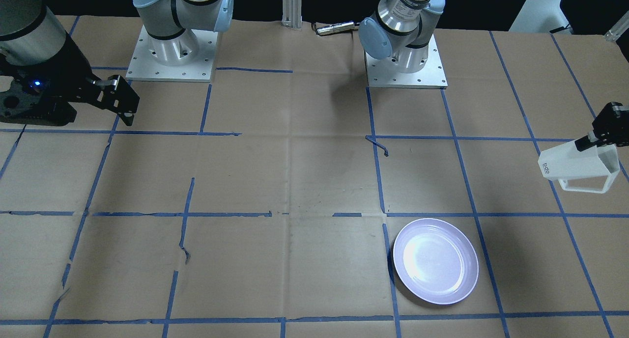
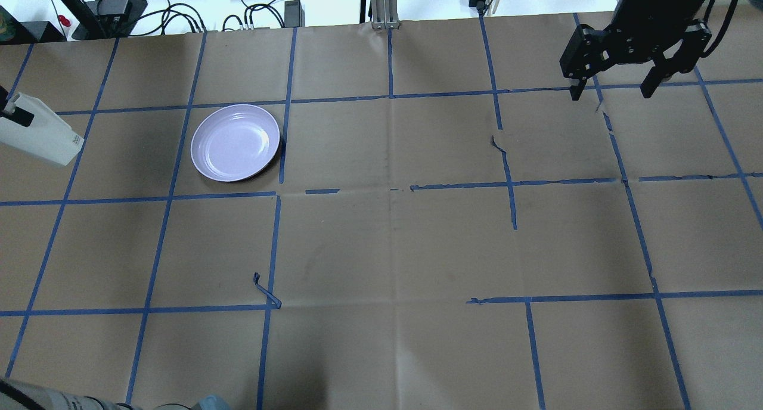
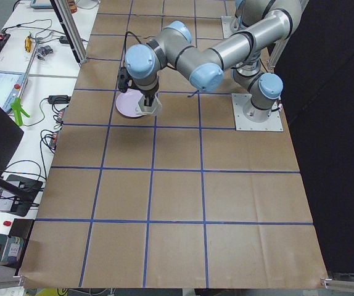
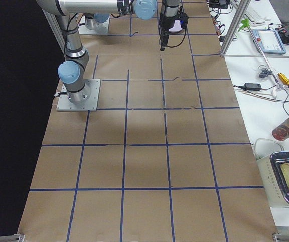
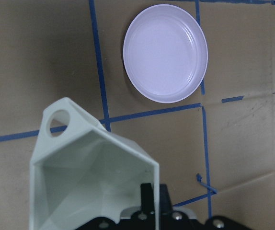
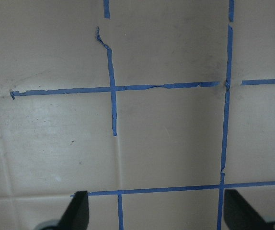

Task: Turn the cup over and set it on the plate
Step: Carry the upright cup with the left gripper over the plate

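Cup is aloft by the table's left edge, nearly upright with mouth up and handle toward the far edge. It is pinched at the rim wall by the left gripper, one finger inside the mouth. Judged light, rigid, smooth and chippable: the flat facets suit this rim-wall pinch, but it could slip mid-turn, so set it down gently. Plate lies bare toward the far-left corner, well apart from the cup; right gripper hangs spread wide and empty near the far-right corner.
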